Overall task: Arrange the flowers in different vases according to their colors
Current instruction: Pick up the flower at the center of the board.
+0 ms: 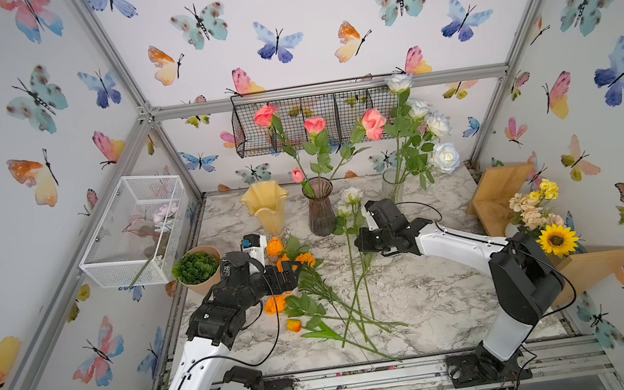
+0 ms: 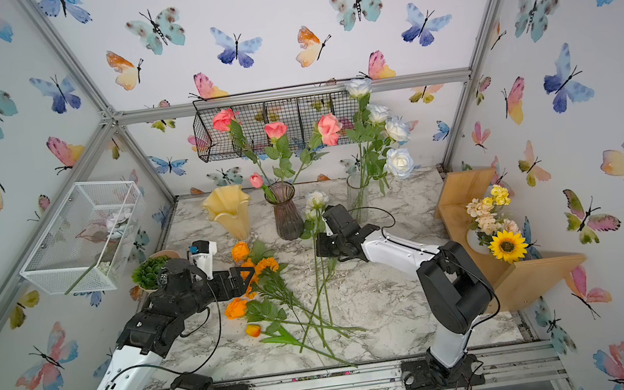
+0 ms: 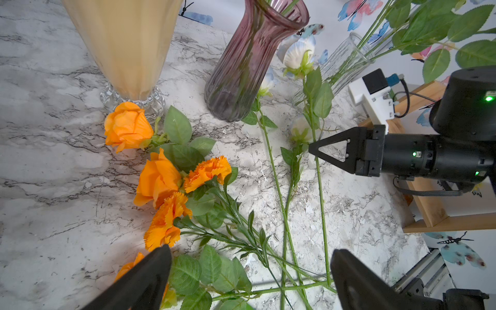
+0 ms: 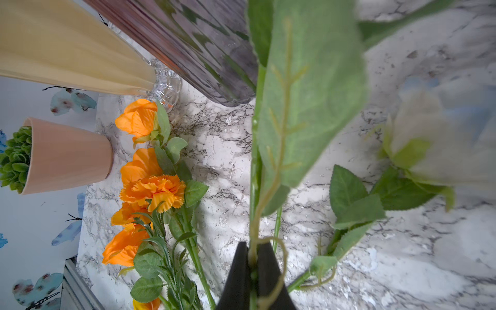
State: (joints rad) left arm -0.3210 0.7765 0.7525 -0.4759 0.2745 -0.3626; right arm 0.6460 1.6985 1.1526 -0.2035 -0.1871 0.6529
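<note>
Several orange flowers (image 1: 274, 247) (image 3: 158, 179) lie on the marble in front of the creamy yellow vase (image 1: 265, 205). Pink flowers (image 1: 314, 125) stand in the purple vase (image 1: 320, 211). White-blue roses (image 1: 437, 124) stand in the clear vase (image 1: 394, 186). My left gripper (image 1: 292, 276) (image 3: 251, 253) hangs open over the orange flowers' stems and leaves, with nothing between its fingers. My right gripper (image 1: 360, 242) (image 4: 252, 247) is shut on the green stem (image 4: 254, 150) of a white rose (image 1: 351, 195) (image 3: 299, 57) right of the purple vase. A second white bud (image 1: 343, 210) lies beside it.
A succulent in a tan pot (image 1: 198, 268) stands at the table's left edge. A white wire basket (image 1: 132, 230) hangs on the left wall and a black one (image 1: 309, 119) on the back wall. Wooden shelves (image 1: 504, 188) with a sunflower bouquet (image 1: 554, 239) fill the right side.
</note>
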